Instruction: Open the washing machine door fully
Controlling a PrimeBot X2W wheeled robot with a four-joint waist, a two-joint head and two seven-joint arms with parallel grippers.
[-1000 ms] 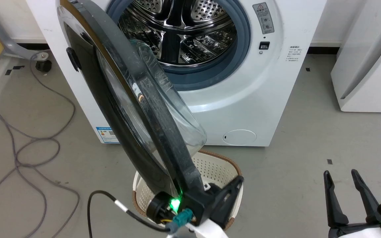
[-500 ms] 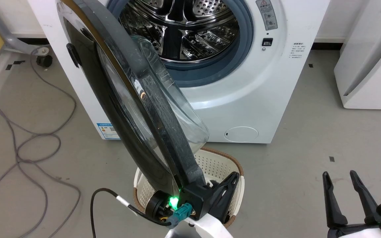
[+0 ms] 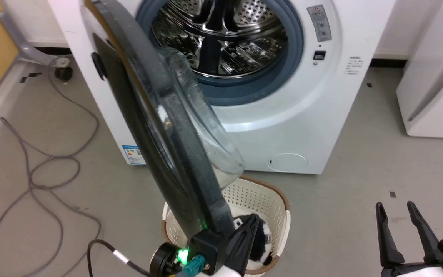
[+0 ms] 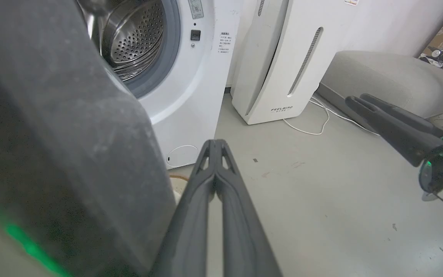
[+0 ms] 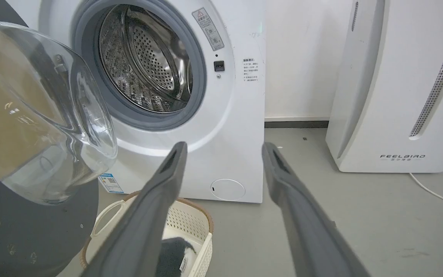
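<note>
Since a second ago the head camera has shifted, sliding everything rightward. The washing machine door [image 3: 185, 154], a glossy black disc with a gritty grey inner rim and a clear bulging glass bowl, stands swung out edge-on. The left gripper [image 4: 214, 143], fingers pressed together, lies beside that rim, over the perforated cream plastic basket [image 3: 260, 196]. Behind is the smooth white washing machine [image 3: 283, 127]. The right gripper [image 3: 394, 204] hangs spread and empty.

A door [image 3: 185, 154] of glossy black and dark grey, clear glass at centre, hangs off the white machine [image 3: 290, 127] with its silver, hole-dotted drum [image 3: 225, 34]. Before the machine: a cream perforated basket [image 3: 252, 196], brown-rimmed, on a grey floor [image 3: 360, 184].
</note>
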